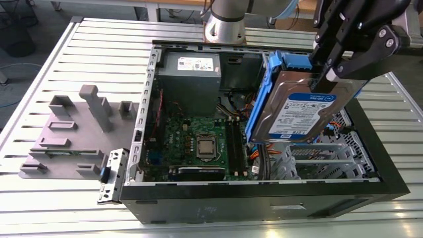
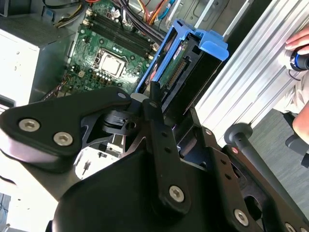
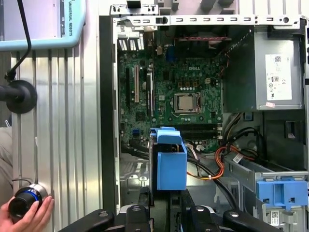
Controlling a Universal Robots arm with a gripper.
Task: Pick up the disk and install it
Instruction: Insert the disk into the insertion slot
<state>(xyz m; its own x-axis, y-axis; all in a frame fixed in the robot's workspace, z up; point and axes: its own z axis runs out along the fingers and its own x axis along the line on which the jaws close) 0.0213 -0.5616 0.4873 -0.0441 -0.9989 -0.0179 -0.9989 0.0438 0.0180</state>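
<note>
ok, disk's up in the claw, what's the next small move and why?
Probably move it down toward the drive cage. The claw holds the disk tilted in the air above the open case, apart from the cage, so it isn't seated yet.

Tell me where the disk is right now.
The disk hangs tilted in the tool above the open computer case, toward the exterior view's right.

Exterior view: high, angled down at the open case on the desk, mid range. Both wrist views sit behind the hand: first looks straight down, second oblique, closer. All three share the motherboard below the hand and the disk it grips.
</note>
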